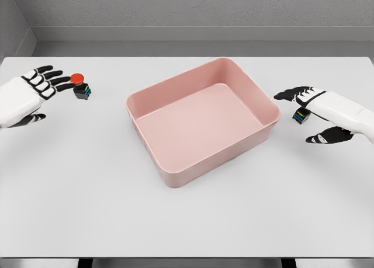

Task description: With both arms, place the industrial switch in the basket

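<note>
At the left edge of the frame your left hand point(32, 93) has its fingers spread wide and holds nothing, its fingertips just beside the red-capped industrial switch point(80, 87) standing on the white table point(187, 221). In the centre sits the pink basket point(201, 119). At the right edge your right hand point(318, 113), fingers loosely open, hovers over a second switch point(300, 116), mostly hidden beneath it.

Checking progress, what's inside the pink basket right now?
Nothing: the pink basket shows only its bare floor. Its near wall hides none of it; both switches sit outside.
</note>
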`<state>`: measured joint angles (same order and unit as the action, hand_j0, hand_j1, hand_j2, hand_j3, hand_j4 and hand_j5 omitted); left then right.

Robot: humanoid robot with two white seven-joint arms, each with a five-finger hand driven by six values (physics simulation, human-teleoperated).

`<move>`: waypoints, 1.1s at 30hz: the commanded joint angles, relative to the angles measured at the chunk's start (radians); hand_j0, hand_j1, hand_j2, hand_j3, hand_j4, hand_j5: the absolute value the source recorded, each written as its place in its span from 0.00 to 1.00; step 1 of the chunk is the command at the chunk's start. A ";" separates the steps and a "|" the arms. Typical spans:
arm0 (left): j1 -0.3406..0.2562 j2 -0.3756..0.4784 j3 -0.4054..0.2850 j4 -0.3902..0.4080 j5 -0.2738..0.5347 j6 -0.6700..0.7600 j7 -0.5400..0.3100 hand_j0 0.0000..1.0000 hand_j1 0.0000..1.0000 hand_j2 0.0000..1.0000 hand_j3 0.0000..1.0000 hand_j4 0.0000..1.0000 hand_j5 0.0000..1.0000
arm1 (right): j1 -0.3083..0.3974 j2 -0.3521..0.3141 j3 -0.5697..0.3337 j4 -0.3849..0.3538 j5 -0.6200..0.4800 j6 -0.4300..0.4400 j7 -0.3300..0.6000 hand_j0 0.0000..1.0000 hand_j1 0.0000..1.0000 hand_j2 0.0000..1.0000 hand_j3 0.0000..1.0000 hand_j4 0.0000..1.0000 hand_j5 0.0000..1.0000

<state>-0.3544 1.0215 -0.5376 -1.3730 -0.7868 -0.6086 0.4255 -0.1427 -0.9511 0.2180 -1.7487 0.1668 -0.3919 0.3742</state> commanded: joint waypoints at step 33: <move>-0.618 -0.270 -0.610 0.511 0.032 -0.002 -0.019 1.00 1.00 1.00 1.00 1.00 1.00 | -0.454 0.032 0.363 0.113 0.129 0.518 0.237 1.00 1.00 1.00 1.00 1.00 1.00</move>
<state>-0.9817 0.7616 -1.1085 -0.8775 -0.7606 -0.6093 0.4060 -0.6120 -0.9324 0.5358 -1.6592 0.2867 0.1066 0.6096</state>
